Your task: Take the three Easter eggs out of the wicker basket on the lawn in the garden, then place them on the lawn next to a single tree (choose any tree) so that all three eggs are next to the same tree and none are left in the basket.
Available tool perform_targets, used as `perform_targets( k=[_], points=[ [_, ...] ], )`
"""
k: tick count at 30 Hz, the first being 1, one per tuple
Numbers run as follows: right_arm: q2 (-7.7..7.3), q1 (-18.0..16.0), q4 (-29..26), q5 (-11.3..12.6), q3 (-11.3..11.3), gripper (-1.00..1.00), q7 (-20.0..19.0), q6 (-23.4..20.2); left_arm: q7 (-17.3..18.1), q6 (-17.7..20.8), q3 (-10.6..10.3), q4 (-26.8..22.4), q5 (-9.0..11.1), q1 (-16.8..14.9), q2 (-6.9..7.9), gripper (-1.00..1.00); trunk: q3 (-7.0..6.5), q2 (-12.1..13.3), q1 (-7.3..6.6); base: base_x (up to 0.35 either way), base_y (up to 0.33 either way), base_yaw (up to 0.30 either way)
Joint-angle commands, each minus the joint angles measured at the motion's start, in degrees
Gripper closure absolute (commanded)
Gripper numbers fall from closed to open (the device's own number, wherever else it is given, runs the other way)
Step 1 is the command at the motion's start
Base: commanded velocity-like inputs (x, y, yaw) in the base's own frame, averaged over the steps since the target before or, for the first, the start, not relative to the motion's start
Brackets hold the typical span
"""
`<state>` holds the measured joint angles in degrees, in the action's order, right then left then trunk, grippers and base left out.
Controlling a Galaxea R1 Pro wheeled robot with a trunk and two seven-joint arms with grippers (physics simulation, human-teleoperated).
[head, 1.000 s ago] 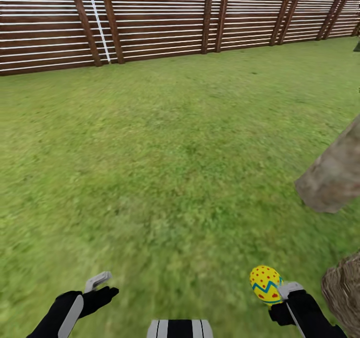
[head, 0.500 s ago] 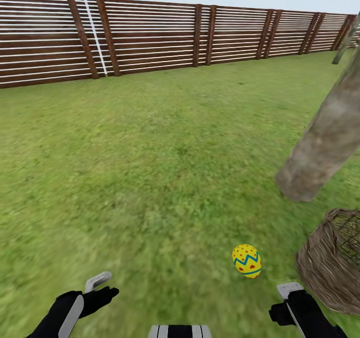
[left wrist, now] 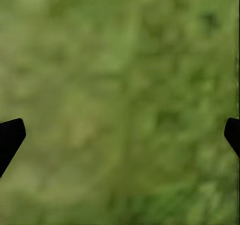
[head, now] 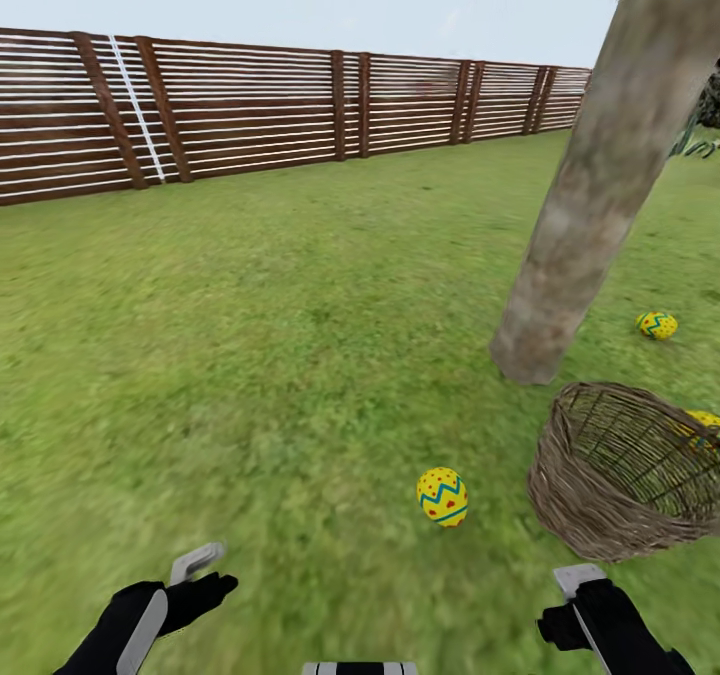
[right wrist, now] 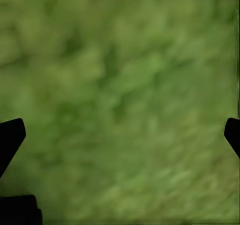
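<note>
easter eggs: one [head: 442, 496] lies on the lawn [head: 250, 335] just left of the tipped wicker basket [head: 610, 495], another [head: 657, 325] right of the tree [head: 590, 195], a third [head: 705, 421] past the basket rim (partly hidden). both hands, left [left wrist: 120, 135] and right [right wrist: 120, 135], are spread and empty. no writing is legible.

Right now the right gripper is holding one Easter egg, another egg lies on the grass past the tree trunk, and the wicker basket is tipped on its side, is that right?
Not quite. The right gripper is open and empty over grass in the right wrist view. That Easter egg lies on the lawn left of the wicker basket in the head view. The rest holds: another egg lies past the tree trunk, and the basket is tipped.
</note>
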<state>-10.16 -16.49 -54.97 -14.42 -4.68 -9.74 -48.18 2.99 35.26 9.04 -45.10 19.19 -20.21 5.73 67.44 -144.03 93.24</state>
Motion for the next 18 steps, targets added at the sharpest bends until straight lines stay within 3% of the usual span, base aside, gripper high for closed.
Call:
perform_targets(
  k=[1, 18],
  points=[
    [0.00, -0.03, -0.05, -0.61, -0.06, -1.00, -0.54, -0.19, 0.26, 0.35, 0.19, -0.07, -0.04, 0.00, -0.02, -1.00, -0.21, 0.00, -0.03, -0.002, -0.001, -0.282],
    [-0.03, -0.03, -0.05, -0.68, -0.07, -1.00, -0.54, -0.25, 0.25, 0.32, 0.26, 0.22, 0.07, 0.00, 0.03, -1.00, -4.50, 0.23, -0.47, 0.000, 0.000, -0.282]
  ],
)
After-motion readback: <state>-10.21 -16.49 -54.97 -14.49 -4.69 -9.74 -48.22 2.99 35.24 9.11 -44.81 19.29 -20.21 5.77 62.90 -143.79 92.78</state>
